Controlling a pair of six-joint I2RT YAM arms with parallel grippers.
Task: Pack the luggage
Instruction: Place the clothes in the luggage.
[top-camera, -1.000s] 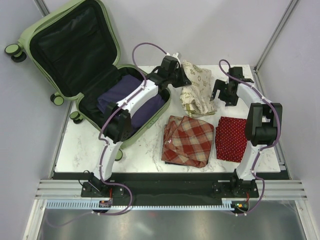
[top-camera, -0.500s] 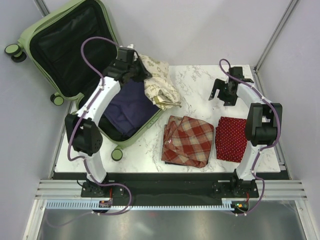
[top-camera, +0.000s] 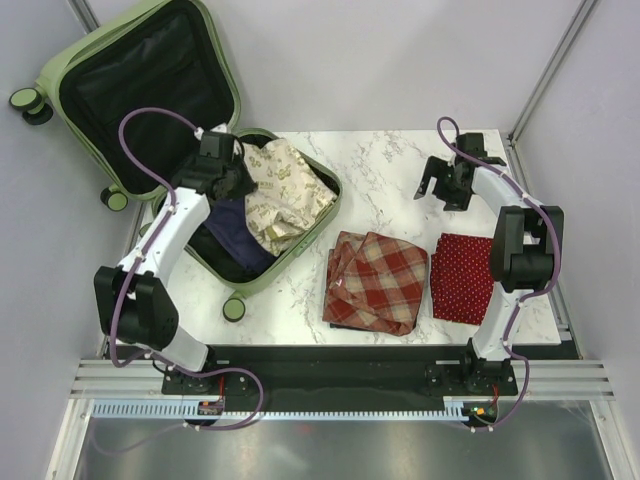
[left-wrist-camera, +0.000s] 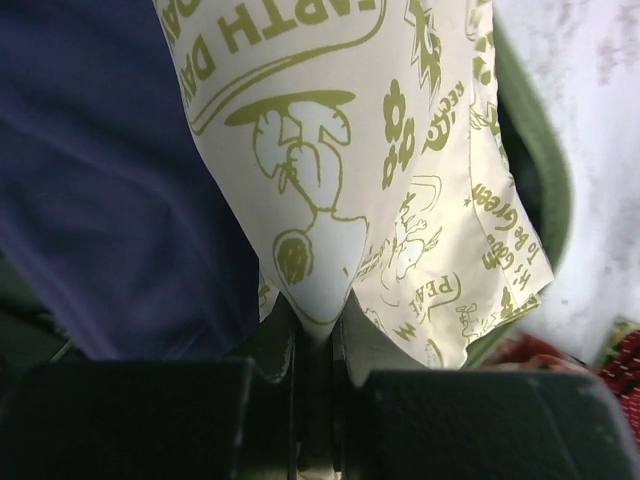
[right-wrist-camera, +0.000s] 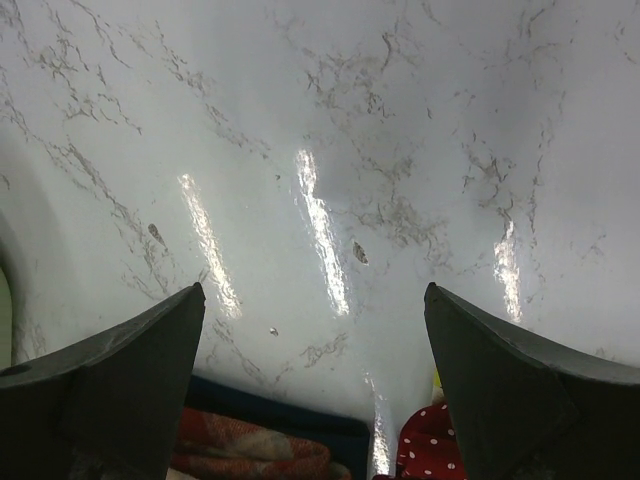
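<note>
Here the left gripper is pinched almost closed on a fold of the cream printed cloth, which drapes over the navy garment inside the luggage. The luggage lies open at the far left corner of the table. The right gripper hovers over bare marble, jaws spread wide, holding nothing, with the plaid cloth and red dotted cloth nearer the arm bases

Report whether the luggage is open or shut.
Open: the luggage has its lid tipped back, black lining showing; a navy garment lies inside.
</note>
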